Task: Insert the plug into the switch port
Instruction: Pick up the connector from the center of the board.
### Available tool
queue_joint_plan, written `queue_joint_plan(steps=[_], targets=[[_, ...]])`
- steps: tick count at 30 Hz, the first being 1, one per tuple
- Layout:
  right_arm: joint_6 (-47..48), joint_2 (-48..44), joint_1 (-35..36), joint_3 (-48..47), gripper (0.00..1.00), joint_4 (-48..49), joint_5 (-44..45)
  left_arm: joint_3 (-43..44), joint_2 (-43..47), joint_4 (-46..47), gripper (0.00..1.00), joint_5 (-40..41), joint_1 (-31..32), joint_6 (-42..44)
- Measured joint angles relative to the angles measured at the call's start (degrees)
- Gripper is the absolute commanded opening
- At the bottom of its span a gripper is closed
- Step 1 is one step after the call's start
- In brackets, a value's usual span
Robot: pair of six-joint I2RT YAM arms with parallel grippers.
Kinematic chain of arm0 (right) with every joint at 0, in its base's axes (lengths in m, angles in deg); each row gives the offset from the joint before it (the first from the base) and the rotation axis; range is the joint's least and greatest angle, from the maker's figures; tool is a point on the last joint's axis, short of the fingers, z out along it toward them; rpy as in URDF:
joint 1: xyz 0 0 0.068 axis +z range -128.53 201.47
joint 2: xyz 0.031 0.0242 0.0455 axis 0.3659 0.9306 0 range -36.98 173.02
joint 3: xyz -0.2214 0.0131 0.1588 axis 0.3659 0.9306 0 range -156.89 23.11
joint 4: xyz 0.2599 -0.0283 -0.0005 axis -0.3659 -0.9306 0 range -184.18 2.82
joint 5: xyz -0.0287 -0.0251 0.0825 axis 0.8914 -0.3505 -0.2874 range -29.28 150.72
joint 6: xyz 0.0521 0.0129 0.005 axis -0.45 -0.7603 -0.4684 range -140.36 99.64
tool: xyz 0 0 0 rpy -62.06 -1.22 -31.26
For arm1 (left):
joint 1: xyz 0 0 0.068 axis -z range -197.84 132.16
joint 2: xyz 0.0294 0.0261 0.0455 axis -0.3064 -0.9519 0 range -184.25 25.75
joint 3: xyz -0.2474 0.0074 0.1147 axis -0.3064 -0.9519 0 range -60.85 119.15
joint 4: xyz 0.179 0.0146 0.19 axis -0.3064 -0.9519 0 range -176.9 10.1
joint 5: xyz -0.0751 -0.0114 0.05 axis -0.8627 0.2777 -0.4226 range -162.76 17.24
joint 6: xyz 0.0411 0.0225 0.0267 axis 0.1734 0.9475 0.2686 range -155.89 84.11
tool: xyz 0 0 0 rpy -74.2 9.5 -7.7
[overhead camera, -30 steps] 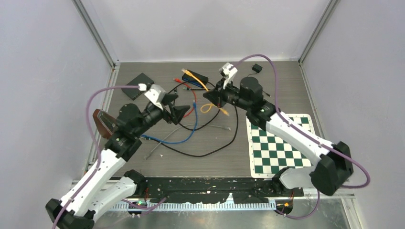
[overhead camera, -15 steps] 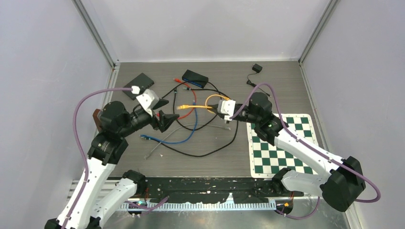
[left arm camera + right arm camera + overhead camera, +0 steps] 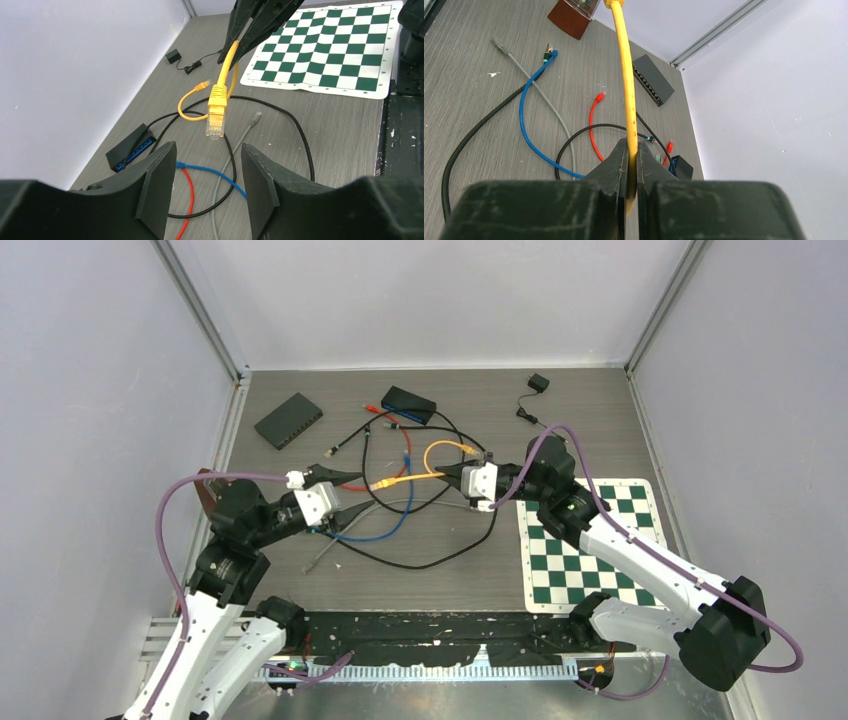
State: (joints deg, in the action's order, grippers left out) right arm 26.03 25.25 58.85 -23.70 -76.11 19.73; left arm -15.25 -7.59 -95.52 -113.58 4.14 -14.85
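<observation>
My right gripper (image 3: 452, 476) (image 3: 632, 148) is shut on a yellow cable (image 3: 626, 75) a little behind its end. The yellow plug (image 3: 381, 483) (image 3: 216, 115) sticks out leftwards, held above the table. It points at my left gripper (image 3: 356, 498) (image 3: 207, 149), which is open with nothing between its fingers. The plug's clear tip hangs just beyond the fingertips. A dark switch (image 3: 288, 420) (image 3: 652, 80) with a row of ports lies at the back left. A smaller black box (image 3: 408, 403) (image 3: 131, 148) with a blue port face lies at the back centre.
Blue (image 3: 392, 527), red (image 3: 400, 473), grey (image 3: 330, 545) and black (image 3: 470, 540) cables lie tangled mid-table. A green chessboard mat (image 3: 590, 540) (image 3: 330, 45) lies at the right. A brown block (image 3: 208, 495) (image 3: 572, 15) stands by the left edge, and a small black adapter (image 3: 538, 383) at the back right.
The right gripper has carried the yellow cable toward the near side, turning the plug toward the left gripper. The left arm has drawn back toward the near left and its jaws have narrowed.
</observation>
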Motion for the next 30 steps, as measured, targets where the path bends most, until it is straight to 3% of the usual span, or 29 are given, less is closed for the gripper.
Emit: queue_joint_plan(steps=[11, 16, 19, 27, 30], targets=[[0.26, 0.0, 0.17, 0.0, 0.05, -0.31, -0.74, 0.0, -2.8, 1.25, 0.44, -2.97, 0.0, 0.44], [0.26, 0.15, 0.48, 0.0, 0.05, -1.18, -0.7, -0.24, -2.47, 2.34, 0.47, -3.85, 0.0, -0.07], [0.2, 0.85, 0.66, -0.28, 0.05, -2.47, -0.68, -1.2, -1.6, 3.32, 0.55, -3.48, 0.0, -1.81], [-4.02, 3.41, 0.76, -5.84, 0.05, -9.94, 1.2, 2.19, -2.14, -1.62, 0.6, 6.25, 0.02, -11.43], [-5.22, 5.46, 0.76, -12.31, 0.05, -17.44, 3.02, 4.83, -2.67, -4.92, 0.62, 9.88, 0.02, -13.22]])
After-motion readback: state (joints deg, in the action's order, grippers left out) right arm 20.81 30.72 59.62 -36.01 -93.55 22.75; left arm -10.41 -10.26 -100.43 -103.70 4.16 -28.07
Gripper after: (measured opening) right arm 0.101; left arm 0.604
